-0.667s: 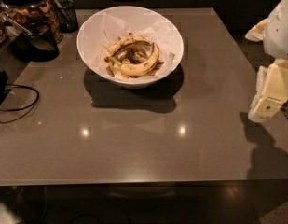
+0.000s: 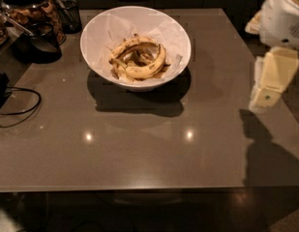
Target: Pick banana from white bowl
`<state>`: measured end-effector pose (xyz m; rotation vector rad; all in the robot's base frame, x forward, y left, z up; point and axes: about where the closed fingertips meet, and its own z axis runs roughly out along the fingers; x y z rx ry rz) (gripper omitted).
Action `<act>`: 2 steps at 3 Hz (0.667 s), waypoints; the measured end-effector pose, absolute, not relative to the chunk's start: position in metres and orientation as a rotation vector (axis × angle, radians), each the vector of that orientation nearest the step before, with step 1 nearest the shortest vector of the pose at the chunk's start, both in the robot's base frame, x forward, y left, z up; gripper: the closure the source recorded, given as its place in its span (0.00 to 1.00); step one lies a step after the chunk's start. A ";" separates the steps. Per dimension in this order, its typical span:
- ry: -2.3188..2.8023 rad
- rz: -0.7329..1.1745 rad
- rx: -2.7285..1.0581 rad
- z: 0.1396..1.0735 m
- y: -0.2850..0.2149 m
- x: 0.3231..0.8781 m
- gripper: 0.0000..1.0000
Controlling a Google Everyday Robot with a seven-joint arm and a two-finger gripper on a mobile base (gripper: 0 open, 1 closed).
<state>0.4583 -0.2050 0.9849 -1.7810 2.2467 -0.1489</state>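
Gripper [image 2: 264, 96] edged slightly left, now over right edge of table [image 2: 139, 153], well apart from white bowl [image 2: 93, 35]. Banana [image 2: 146, 69] untouched in bowl, front, on peel strips [image 2: 131, 46]. Jaw opening: full. You've whole reach ahead

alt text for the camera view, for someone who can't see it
A speckled yellow banana lies among peel strips in a white bowl at the back of a grey table. The gripper hangs over the table's right edge, apart from the bowl. A glass jar stands back-left.
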 end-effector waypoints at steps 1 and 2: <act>2.248 -0.200 -1.843 0.994 -0.189 0.479 0.00; 2.219 -0.264 -1.903 0.998 -0.170 0.498 0.00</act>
